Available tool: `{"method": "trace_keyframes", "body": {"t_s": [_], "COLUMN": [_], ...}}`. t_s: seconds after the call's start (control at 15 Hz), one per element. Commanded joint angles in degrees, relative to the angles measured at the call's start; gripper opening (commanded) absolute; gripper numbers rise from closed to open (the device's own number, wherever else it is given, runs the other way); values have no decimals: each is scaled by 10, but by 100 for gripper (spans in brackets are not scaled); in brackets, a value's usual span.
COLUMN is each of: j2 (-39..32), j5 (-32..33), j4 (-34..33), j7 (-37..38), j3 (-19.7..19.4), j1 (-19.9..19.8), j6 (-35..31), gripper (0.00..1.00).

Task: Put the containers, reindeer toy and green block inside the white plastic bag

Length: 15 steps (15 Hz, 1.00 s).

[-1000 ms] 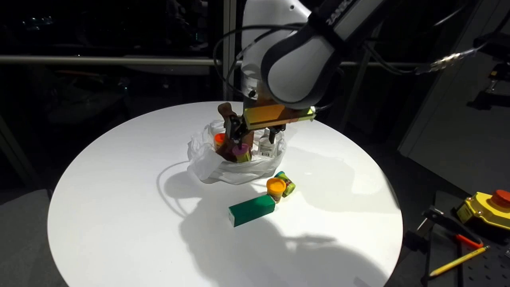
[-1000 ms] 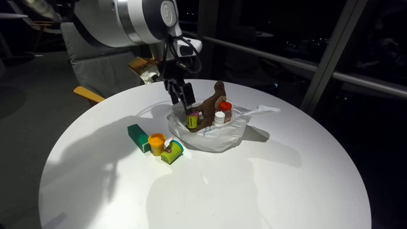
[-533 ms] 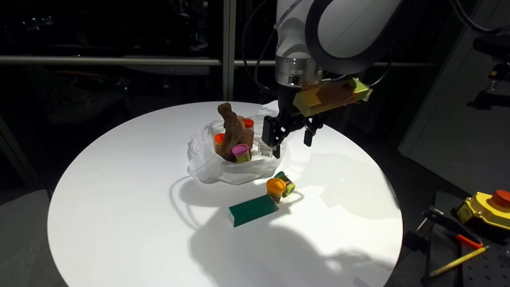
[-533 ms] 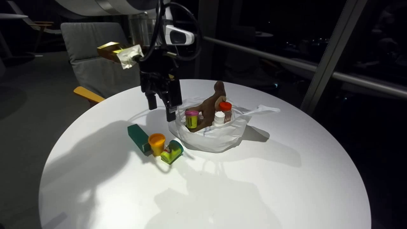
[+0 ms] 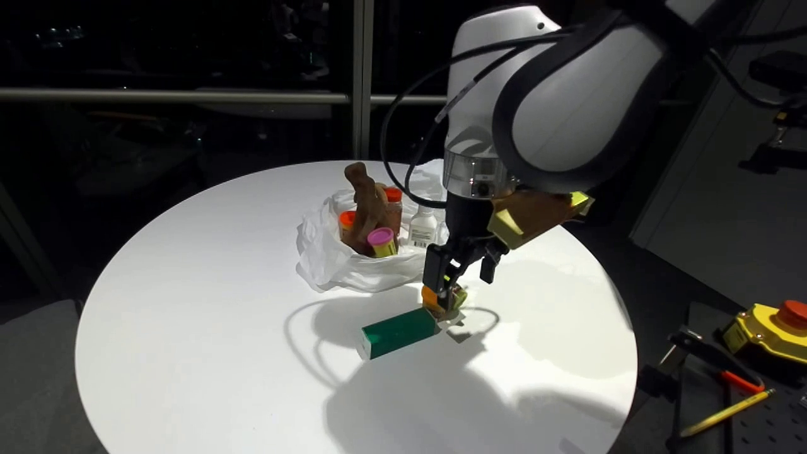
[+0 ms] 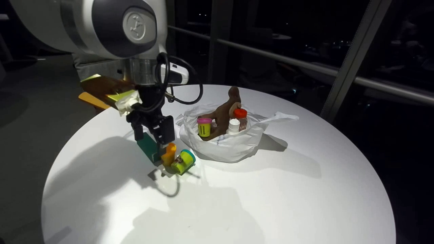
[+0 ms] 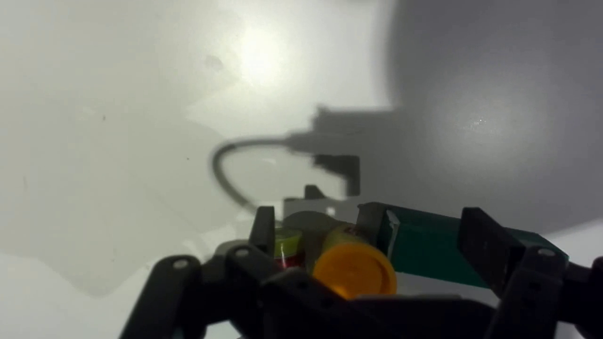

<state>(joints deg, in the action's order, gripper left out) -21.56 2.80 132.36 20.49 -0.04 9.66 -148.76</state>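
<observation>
Tabletop (image 5: pixel 189 271): one block (image 5: pixel 399 332), one bag (image 6: pixel 227 149)

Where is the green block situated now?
In an exterior view, the green block lies on the round white table, in front of the white plastic bag and just left of the orange-lidded tub.

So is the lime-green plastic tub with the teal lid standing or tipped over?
Tipped over: in an exterior view the tub lies on its side, its round lid facing sideways.

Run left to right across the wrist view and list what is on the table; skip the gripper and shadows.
Lime-green tub, partly hidden → orange-lidded tub → green block.
</observation>
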Motion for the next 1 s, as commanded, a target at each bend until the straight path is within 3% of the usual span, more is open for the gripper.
{"method": "trace_keyframes", "body": {"t_s": [0.0, 0.47, 0.93], "j2": [-26, -73, -94], "j5": [-9, 6, 4], "j4": [2, -6, -10], "j7": [0, 89, 155], "j3": [9, -59, -145], "j1": [9, 85, 170], "j6": [-65, -176, -197], "gripper": [100, 100, 100]}}
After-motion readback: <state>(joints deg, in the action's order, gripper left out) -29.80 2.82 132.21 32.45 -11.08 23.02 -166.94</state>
